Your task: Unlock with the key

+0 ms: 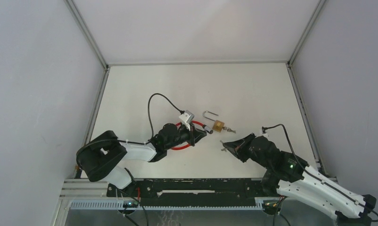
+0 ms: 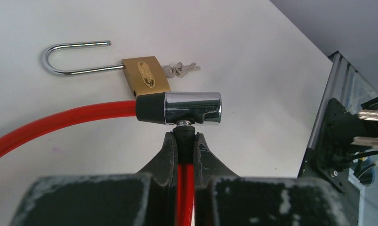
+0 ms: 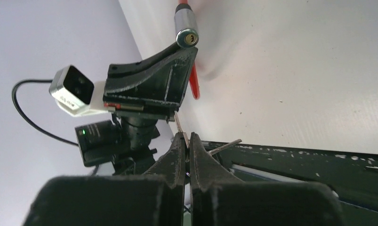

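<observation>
Left wrist view showed the left gripper (image 2: pixel 183 141) clamped on a glossy red cable (image 2: pixel 60 120) just below its cylindrical chrome lock barrel (image 2: pixel 193 107), with a brass padlock (image 2: pixel 146 75) lying beyond. The right gripper (image 3: pixel 187 138) pinched a thin flat metal key (image 3: pixel 179 125).

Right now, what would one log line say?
left gripper: clamps red cable lock | right gripper: pinches small silver key, not inserted | brass padlock: shackle open

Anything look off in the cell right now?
Nothing damaged or spilled. One oddity: the brass padlock lies flat on the table with its shackle already open and a small bunch of keys at its base. The left hand grips the red cable lock. The right hand pinches a key, with a second key jutting sideways.
</observation>
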